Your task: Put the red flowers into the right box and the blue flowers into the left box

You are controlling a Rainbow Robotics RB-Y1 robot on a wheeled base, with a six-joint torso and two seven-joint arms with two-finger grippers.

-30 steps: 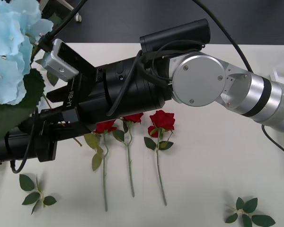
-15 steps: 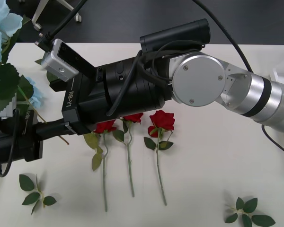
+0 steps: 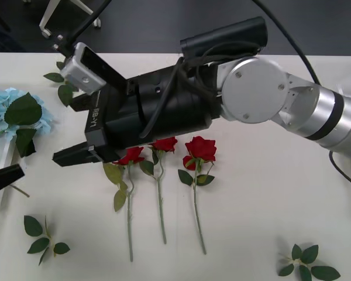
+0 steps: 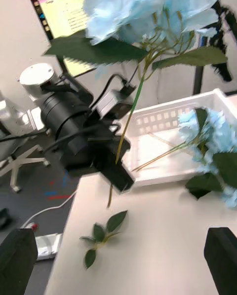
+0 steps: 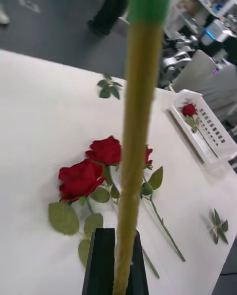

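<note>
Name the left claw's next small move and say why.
Probably lower the held blue flower into the left box. The left claw grips its stem upright by the box's rim, where another blue flower already lies. The right claw is open above the red roses.

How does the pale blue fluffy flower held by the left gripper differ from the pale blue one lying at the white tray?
The held blue flower stands upright, its stem clamped in the left gripper, with its bloom raised above the left box. The lying blue flower is flat, with its stem inside that box and its bloom at the rim, and no gripper touches it. Both have sky-blue clusters and dark green leaves.
</note>
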